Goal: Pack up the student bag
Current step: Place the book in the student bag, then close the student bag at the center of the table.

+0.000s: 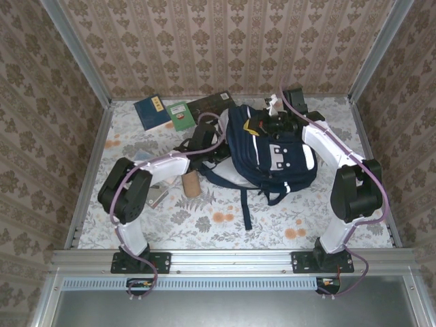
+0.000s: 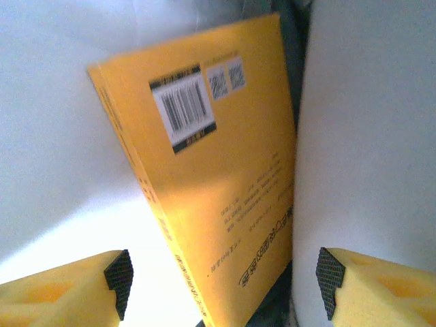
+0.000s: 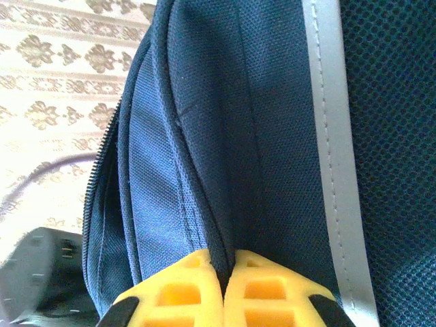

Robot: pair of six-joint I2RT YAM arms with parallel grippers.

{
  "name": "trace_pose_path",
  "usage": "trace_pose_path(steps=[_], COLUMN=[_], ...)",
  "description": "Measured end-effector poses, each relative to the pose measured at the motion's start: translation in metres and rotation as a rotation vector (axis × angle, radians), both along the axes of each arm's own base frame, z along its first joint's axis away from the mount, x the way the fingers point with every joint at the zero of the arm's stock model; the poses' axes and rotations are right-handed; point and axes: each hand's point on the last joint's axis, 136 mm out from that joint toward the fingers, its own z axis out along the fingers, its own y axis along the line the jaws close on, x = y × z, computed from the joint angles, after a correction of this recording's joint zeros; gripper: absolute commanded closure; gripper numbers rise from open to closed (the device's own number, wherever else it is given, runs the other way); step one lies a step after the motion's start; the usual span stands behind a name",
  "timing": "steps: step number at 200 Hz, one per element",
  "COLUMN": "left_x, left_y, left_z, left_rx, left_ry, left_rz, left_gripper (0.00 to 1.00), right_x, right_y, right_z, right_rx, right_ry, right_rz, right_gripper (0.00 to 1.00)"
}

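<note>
While the student bag (image 1: 272,153) is lying right of centre in the top frame on the flower-patterned bench (image 1: 170,225), a fold of its navy fabric is being held by the right pincer (image 3: 225,289), whose yellow fingers are being pressed together on the cloth at the bottom edge of the right wrist frame. A white reflective stripe (image 3: 334,177) is being shown running down the right of that frame, and a dark zipper (image 3: 95,197) down the left.

In the left wrist frame the left pincer (image 2: 221,286) is being kept wide, one yellow finger at each lower corner. A yellow book (image 2: 218,177) is being seen tilted between walls of pale lining (image 2: 368,136), with its barcode (image 2: 182,109) uppermost and its lower end passing between the fingers; whether it is being touched by either cannot be told.

At the upper left of the top frame, a blue book (image 1: 151,111), a green book (image 1: 180,114) and a dark book (image 1: 212,104) are lying side by side. A cardboard tube (image 1: 191,182) is lying just left of the bag.
</note>
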Motion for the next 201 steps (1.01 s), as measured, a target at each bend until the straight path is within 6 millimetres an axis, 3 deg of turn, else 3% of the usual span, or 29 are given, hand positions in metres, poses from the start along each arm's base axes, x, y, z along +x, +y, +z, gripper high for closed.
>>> trace_pose_path(steps=[20,66,94,130,155,174,201], left_x=[-0.003,-0.019,-0.015,-0.006,0.003,0.011,0.035], left_y=[0.007,0.031,0.056,0.090,0.112,0.120,0.121], left_z=[0.012,0.014,0.036,0.049,0.051,0.053,0.058], left_rx=[0.012,0.086,0.115,0.163,0.200,0.222,0.240], left_ry=[-0.021,-0.011,-0.062,-0.099,-0.104,-0.114,-0.145], left_rz=[0.000,0.006,0.042,0.092,0.124,0.130,0.130], left_gripper=[0.24,0.25,0.29,0.29,0.31,0.37,0.60], right_x=[-0.010,-0.034,-0.044,-0.051,-0.052,-0.053,-0.055], right_y=[-0.004,-0.019,-0.027,-0.035,-0.035,-0.031,-0.025], right_z=[-0.010,-0.031,-0.054,-0.075,-0.078,-0.078,-0.074], right_rx=[-0.040,-0.180,-0.233,-0.281,-0.300,-0.313,-0.334], right_ry=[0.012,0.019,0.050,0.094,0.089,0.081,0.059], right_rz=[0.035,0.095,0.092,0.076,0.076,0.083,0.087], right_gripper=[1.00,1.00,1.00,1.00,0.65,0.64,0.57])
